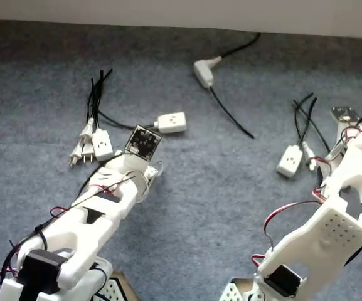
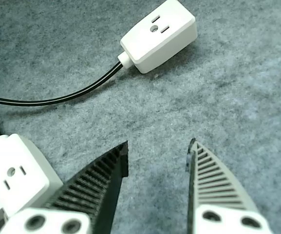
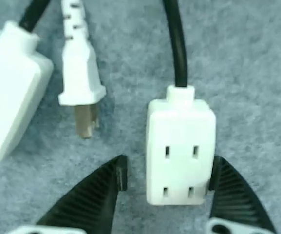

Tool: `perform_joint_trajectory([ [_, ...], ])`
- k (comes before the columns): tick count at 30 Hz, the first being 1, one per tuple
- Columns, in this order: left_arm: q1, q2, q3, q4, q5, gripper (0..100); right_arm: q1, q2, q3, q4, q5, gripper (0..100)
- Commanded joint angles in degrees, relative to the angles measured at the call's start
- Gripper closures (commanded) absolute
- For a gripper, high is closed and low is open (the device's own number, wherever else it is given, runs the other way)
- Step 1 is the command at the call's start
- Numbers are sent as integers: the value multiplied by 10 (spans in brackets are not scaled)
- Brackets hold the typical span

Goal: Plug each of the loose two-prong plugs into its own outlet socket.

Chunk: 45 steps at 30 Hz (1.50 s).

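Your left gripper [image 2: 158, 145] has its jaws apart with nothing between them but grey carpet [image 2: 237, 97]. A white outlet socket [image 2: 159, 35] lies straight ahead of the fingertips and well clear of them, its face up and its black cord [image 2: 72, 97] trailing off to one side. A second socket [image 2: 16, 173] lies just beside the outer face of one finger [image 2: 106, 175]; you cannot tell whether they touch. In the high view, two loose plugs [image 1: 86, 135] lie just past that second socket, on the side away from the gripper.

Your right gripper [image 3: 169, 161] is also spread, not clamped. Its jaws straddle the near end of a white socket block [image 3: 180, 141]. One finger [image 3: 228, 190] sits against the block's edge, while the other finger [image 3: 96, 195] stands apart from it with carpet showing between. A loose two-prong plug [image 3: 81, 80] lies ahead of that free finger and outside the jaws, its prongs pointing back toward the gripper. Beside the plug, to its left, lies another white socket body [image 3: 9, 92].
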State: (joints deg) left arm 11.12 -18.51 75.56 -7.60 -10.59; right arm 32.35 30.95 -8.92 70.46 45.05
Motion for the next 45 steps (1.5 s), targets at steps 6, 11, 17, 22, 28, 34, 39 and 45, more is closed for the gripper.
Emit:
perform_joint_trajectory([
  [6, 4, -7, -11, -10, -4, 786, -19, -7, -51, -13, 6, 817],
  [11, 4, -7, -11, -10, -4, 786, -25, -5, -47, -12, 6, 885],
  [17, 4, -7, -11, -10, -4, 786, -22, -8, -61, 18, 6, 885],
  [22, 4, -7, -11, -10, -4, 786, -23, -8, -160, 130, 6, 885],
  [28, 4, -7, -11, -10, -4, 786, -44, -8, -316, 293, 11, 885],
  [34, 4, -7, -11, -10, -4, 786, -80, -41, -318, 306, 13, 886],
  [39, 3, -7, -11, -10, -4, 786, -143, -124, -172, 305, 92, 886],
  [45, 2, -7, -11, -11, -4, 786, -233, -259, -9, 272, 56, 886],
])
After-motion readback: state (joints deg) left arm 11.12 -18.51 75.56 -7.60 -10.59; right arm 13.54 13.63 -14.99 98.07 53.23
